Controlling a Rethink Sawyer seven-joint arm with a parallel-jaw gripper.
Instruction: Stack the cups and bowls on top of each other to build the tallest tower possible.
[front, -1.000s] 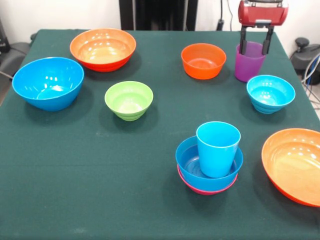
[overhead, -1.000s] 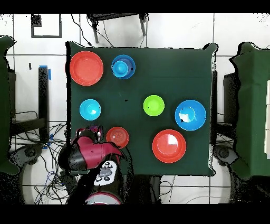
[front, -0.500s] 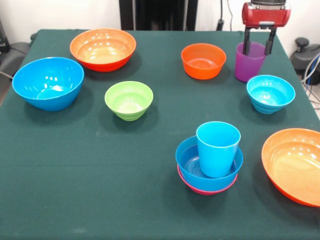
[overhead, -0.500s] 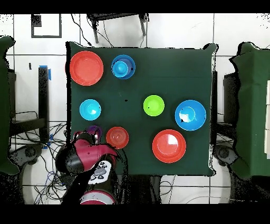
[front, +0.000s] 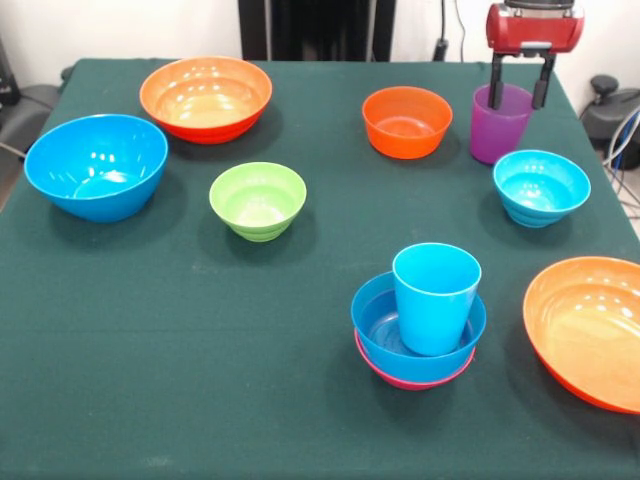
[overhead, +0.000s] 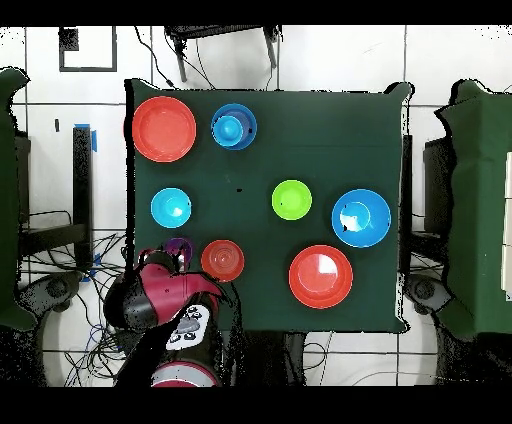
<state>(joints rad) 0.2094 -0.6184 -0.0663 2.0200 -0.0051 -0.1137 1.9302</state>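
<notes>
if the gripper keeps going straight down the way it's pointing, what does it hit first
Most likely the translucent purple plastic tumbler. In the front view the open red-and-black gripper points down with its fingers straddling one side of the tumbler's rim, so it would slide down over that side. Depth is hard to judge.

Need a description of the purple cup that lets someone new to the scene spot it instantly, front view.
Start at the green-clothed table and go to its far right corner, where the red end effector hangs. The purple cup stands right beneath it, between the small orange bowl and the cyan bowl. It is the only purple item, and taller than wide.
</notes>
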